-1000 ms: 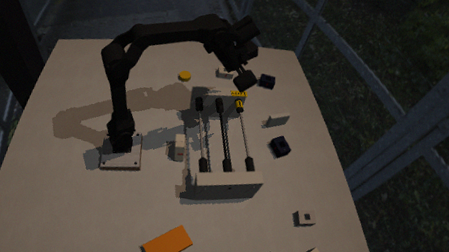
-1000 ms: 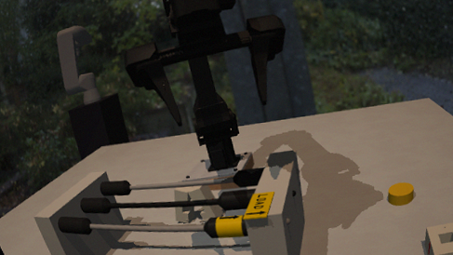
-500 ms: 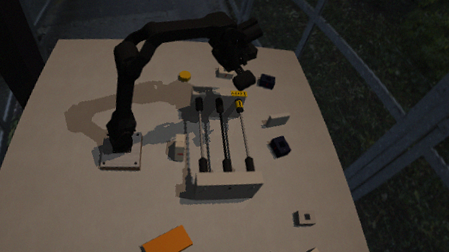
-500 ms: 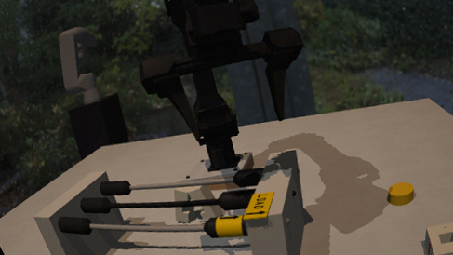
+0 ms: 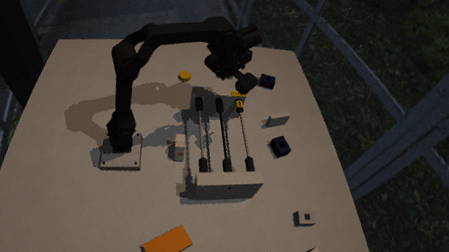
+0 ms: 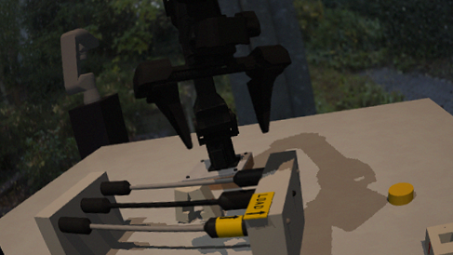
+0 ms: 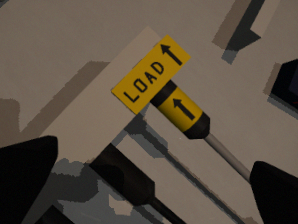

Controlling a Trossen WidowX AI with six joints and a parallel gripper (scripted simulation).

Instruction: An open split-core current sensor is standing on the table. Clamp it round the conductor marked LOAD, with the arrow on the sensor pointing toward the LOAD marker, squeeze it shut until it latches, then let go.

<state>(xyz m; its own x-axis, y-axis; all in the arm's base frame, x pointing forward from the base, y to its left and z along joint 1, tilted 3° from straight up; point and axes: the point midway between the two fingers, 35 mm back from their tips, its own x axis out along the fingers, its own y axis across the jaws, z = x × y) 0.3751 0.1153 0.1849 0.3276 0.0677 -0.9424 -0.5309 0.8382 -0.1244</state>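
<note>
Jaws spread wide, nothing between them. Gripper [image 6: 227, 138] hung above the 12 o'clock end of the rod fixture [image 5: 226, 186], pointed down at the yellow LOAD marker [image 7: 149, 72].

Just below, 3 parallel conductors; the marked one [image 5: 244, 136] farthest toward 3 o'clock in the top view, with a yellow sleeve [image 7: 180, 111] whose arrow points at the marker.

Open split-core sensor [image 5: 177, 147], probably the small beige piece with a red mark, standing on the table [image 5: 68, 219] at 9 o'clock of the fixture, close beside it, well apart from the gripper.

Judged light and stiff, hard plastic, likely slick, with a hinged half free to swing. Best taken across the 2 flat outer faces, mouth left unobstructed.

Wrist view alone gives the sleeve's arrow. Top view alone gives the sensor's red mark and the scattered closed blocks. Exterior view gives height over the rods, but only a glimpse of the sensor behind them.
</note>
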